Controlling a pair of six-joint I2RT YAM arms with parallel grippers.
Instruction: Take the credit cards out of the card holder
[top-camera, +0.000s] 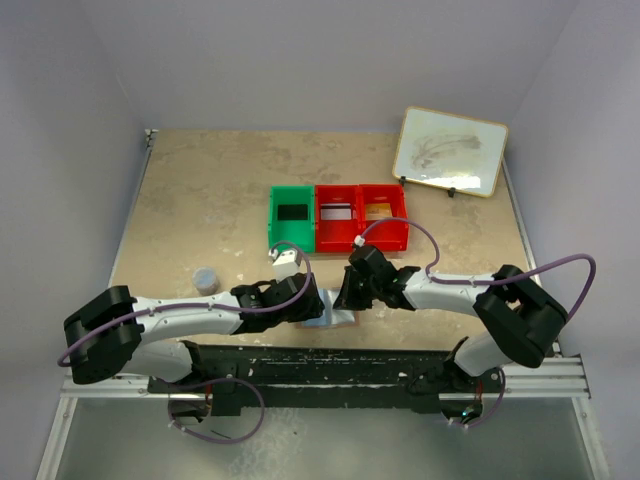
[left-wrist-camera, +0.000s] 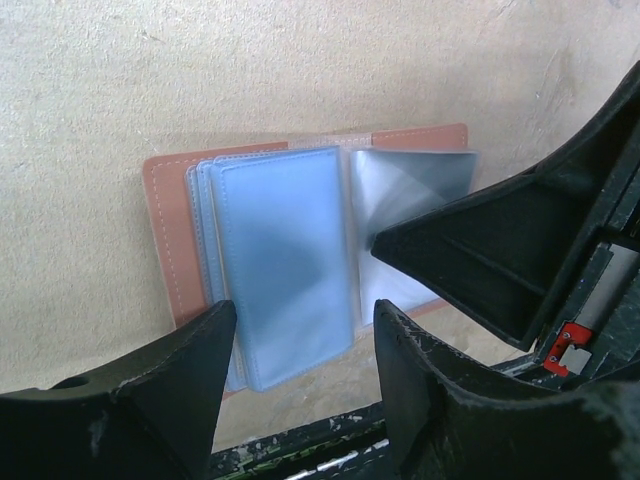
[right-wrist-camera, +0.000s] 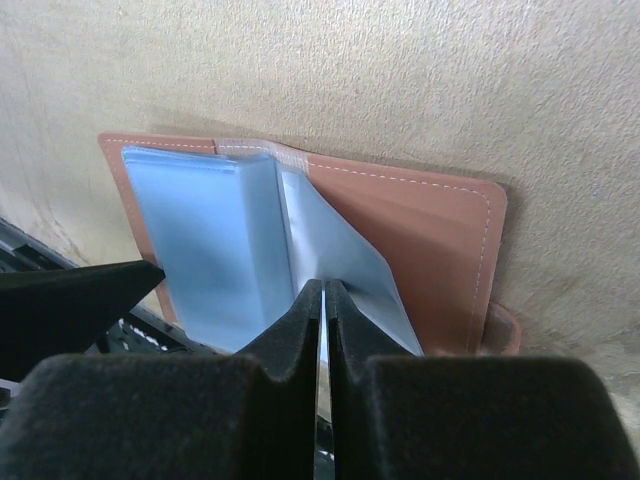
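The tan-pink card holder (top-camera: 328, 314) lies open on the table near the front edge, between my two grippers. Its pale blue sleeves show in the left wrist view (left-wrist-camera: 280, 260) and the right wrist view (right-wrist-camera: 420, 240). My right gripper (top-camera: 346, 297) (right-wrist-camera: 324, 285) is shut on one thin sleeve (right-wrist-camera: 345, 250) and lifts it from the right half. My left gripper (top-camera: 304, 300) (left-wrist-camera: 305, 315) is open just above the near edge of the left stack of sleeves. A black card (top-camera: 291, 212), a white-grey card (top-camera: 337, 211) and a gold card (top-camera: 379, 210) lie in the bins.
A green bin (top-camera: 272, 228) and two red bins (top-camera: 386, 241) stand in a row behind the holder. A framed whiteboard (top-camera: 450, 150) leans at the back right. A small grey cup (top-camera: 204, 279) stands at the left. A black rail (top-camera: 330, 365) runs along the front edge.
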